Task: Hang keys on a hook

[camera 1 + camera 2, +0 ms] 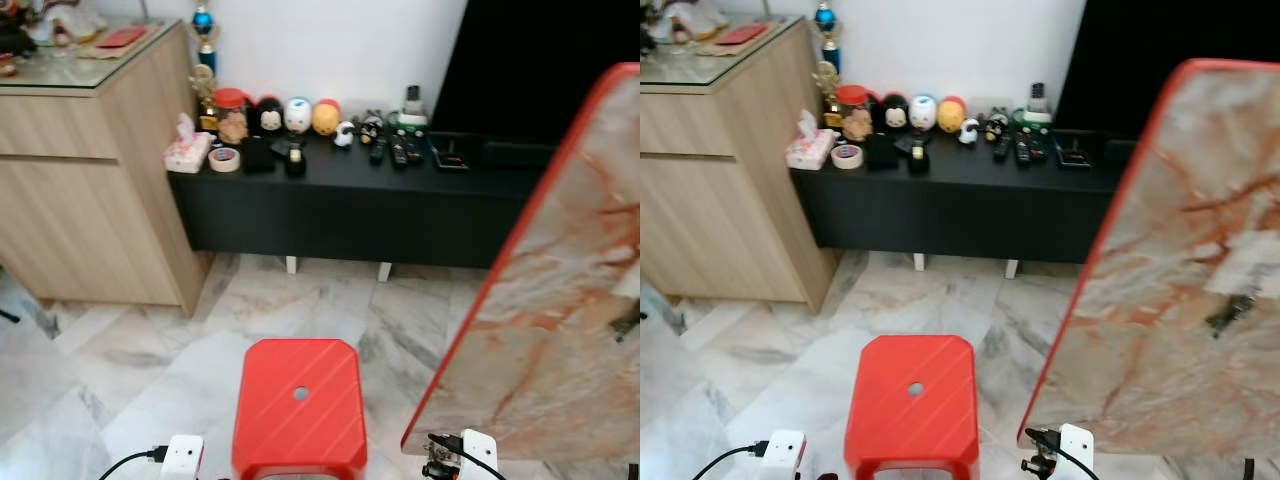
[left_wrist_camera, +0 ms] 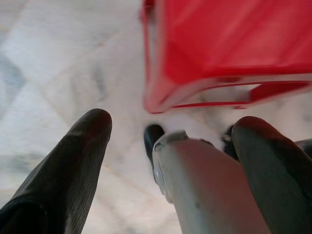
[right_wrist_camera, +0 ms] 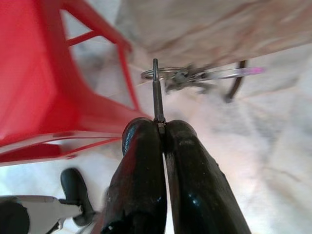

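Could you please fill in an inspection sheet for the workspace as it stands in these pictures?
Surface: pale marble floor.
Job's things: keys on a ring, dangling from the right gripper; dark hook on the marble-patterned surface.
Clutter: red stool; figurines, tape roll and remotes on the black TV bench.
Grippers: right shut on the keys; left gripper open, beside the stool.
Cables: black leads at both wrists.
Surroundings: wooden cabinet, marble-patterned table with red edging, white wall.

The keys (image 3: 195, 75) at the upper middle of the right wrist view are blurred into one cluster, while the marble-patterned tabletop (image 1: 560, 300) and red stool (image 1: 299, 405) run off the frame edges.
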Robot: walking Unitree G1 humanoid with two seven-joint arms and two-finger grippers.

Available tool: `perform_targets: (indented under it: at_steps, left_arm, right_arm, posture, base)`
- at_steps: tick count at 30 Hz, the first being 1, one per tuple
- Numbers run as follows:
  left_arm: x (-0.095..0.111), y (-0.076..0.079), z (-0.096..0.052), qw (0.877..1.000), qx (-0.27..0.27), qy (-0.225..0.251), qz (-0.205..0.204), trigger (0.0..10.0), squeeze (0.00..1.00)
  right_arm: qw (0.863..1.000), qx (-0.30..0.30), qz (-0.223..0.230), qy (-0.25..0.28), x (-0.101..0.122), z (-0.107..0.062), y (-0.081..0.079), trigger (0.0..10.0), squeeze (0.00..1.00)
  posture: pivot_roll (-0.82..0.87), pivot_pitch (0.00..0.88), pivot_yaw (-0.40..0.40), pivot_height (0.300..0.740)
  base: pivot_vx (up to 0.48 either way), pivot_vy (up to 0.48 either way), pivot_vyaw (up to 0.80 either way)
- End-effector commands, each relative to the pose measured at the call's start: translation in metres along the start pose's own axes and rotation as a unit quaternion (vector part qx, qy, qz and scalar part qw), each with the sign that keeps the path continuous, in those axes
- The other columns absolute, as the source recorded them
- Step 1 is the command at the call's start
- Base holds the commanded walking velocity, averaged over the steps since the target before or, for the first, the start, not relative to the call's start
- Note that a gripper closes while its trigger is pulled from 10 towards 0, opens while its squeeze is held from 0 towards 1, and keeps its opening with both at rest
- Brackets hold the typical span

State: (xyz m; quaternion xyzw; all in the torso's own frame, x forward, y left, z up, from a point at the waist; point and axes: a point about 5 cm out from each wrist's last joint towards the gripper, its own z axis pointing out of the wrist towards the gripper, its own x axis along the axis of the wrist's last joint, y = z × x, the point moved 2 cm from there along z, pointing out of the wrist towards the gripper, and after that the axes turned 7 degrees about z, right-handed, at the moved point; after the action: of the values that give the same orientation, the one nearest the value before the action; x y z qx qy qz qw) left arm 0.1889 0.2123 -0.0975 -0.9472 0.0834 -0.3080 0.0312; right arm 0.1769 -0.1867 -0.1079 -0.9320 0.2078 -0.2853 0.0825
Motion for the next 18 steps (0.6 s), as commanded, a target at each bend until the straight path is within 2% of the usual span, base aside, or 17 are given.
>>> perform_targets:
  at_steps: [1, 18]
  left_arm:
    - [-0.008, -0.0037, -0.0021, 1.0, 0.003, -0.013, 0.011, 10.0, 0.0]
    - [-0.0073, -0.0032, -0.0019, 1.0, 0.002, -0.011, 0.014, 10.0, 0.0]
  right_arm:
    - [1.0, 0.004, 0.003, 0.009, 0.0049, 0.0013, -0.0041, 10.0, 0.0]
    - [1.0, 0.006, 0.002, 0.009, 0.0048, 0.0015, -0.0053, 10.0, 0.0]
  posture:
    - [0.06, 0.022, -0.09, 0.74]
    - [0.06, 0.005, -0.086, 0.74]
  base:
    - [0.0, -0.364, 0.0]
    - [0.0, -0.364, 0.0]
